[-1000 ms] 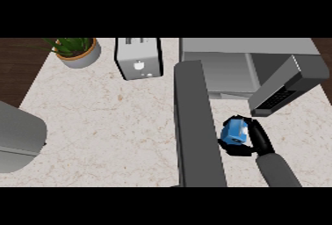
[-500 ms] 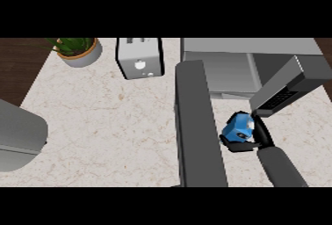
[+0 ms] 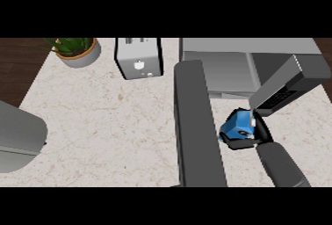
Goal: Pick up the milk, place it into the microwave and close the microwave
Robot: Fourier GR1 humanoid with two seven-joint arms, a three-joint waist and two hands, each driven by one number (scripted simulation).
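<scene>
Right hand (image 3: 250, 141) has its black fingers curled round the blue milk carton (image 3: 236, 125), holding it just in front of the open microwave (image 3: 227, 66), beside the swung-out microwave door (image 3: 288, 85). The open microwave door extends up the middle of the counter (image 3: 103, 123); the left hand cannot be seen. Toaster (image 3: 138, 58) and potted plant (image 3: 76, 50) stand at the counter's rear.

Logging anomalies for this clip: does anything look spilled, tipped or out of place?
Nothing stands out. The right hand holds the blue milk carton in front of the open microwave; toaster and potted plant stand upright, no spill visible.
</scene>
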